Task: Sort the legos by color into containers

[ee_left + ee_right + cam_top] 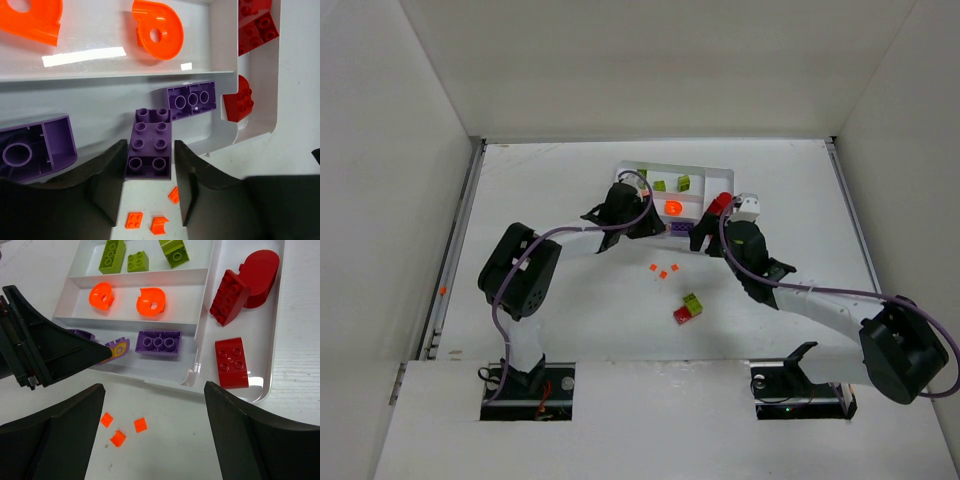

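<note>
The white tray (700, 168) holds lime green legos (112, 255) in its far slot, orange round pieces (150, 301) in the middle slot, purple bricks (159, 343) in the near slot and red bricks (231, 362) in the end slot. My left gripper (150, 146) is partly open around a purple brick (150, 135) at the near slot's front rim. My right gripper (155, 387) is open and empty, over the tray's near edge, to the right of three tiny orange pieces (140, 425). In the top view the left gripper (645, 225) and the right gripper (703, 238) flank the tray's near edge.
A lime green brick (692, 301) and a red brick (683, 315) lie together on the table nearer the arm bases. The orange bits (663, 271) lie between them and the tray. White walls enclose the table on three sides.
</note>
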Action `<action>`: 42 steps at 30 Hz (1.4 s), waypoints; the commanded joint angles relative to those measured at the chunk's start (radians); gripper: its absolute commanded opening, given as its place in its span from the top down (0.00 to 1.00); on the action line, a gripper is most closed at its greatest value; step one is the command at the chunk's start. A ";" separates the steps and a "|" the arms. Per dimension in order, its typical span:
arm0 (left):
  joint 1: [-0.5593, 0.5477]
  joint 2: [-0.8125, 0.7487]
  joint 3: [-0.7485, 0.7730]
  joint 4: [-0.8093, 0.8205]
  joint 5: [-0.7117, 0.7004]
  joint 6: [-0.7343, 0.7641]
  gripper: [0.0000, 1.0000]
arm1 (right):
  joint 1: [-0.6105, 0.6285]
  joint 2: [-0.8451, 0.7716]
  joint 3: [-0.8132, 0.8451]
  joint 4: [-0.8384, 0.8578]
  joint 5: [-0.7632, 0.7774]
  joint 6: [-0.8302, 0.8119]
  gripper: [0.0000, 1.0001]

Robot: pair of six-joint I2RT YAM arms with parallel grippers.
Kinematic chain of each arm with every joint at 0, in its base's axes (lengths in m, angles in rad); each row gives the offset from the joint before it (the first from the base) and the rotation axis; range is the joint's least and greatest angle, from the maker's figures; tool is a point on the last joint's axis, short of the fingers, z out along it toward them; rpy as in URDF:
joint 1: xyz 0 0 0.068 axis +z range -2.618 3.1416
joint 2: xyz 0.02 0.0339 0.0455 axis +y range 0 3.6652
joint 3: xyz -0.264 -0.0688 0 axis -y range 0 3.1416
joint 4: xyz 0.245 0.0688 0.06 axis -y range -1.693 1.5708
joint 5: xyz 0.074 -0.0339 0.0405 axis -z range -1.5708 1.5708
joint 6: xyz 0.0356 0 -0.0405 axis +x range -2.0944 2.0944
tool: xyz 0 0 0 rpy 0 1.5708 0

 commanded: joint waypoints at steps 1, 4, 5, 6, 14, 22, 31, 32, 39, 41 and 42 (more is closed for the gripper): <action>-0.021 -0.024 0.046 -0.021 -0.052 0.066 0.56 | 0.012 -0.025 0.002 0.070 -0.010 0.001 0.13; -0.035 -0.069 0.037 -0.021 -0.097 0.084 0.43 | 0.011 -0.023 0.003 0.062 -0.008 -0.002 0.13; -0.038 -0.093 0.027 -0.021 -0.106 0.091 0.40 | 0.014 -0.020 0.006 0.059 -0.007 -0.007 0.14; -0.041 -0.121 0.017 -0.014 -0.118 0.095 0.38 | 0.017 -0.020 0.011 0.054 -0.007 -0.011 0.16; -0.058 -0.414 -0.123 0.054 -0.183 0.094 0.37 | 0.190 -0.117 -0.012 -0.138 0.045 0.054 0.64; -0.120 -0.676 -0.419 0.077 -0.204 0.028 0.48 | 0.414 -0.196 -0.046 -0.562 0.176 0.283 0.23; -0.245 -0.916 -0.689 0.035 -0.252 -0.066 0.48 | 0.468 -0.100 0.000 -0.659 0.180 0.360 0.22; -0.263 -0.934 -0.706 0.031 -0.252 -0.067 0.48 | 0.466 -0.092 0.000 -0.647 0.176 0.357 0.23; -0.396 -0.936 -0.761 0.045 -0.256 -0.034 0.44 | 0.431 -0.060 -0.006 -0.567 0.130 0.326 0.38; -0.433 -0.919 -0.767 0.048 -0.270 -0.026 0.42 | 0.428 -0.048 -0.004 -0.546 0.127 0.311 0.41; -0.449 -0.913 -0.772 0.054 -0.285 -0.023 0.42 | 0.425 -0.040 -0.003 -0.539 0.127 0.306 0.44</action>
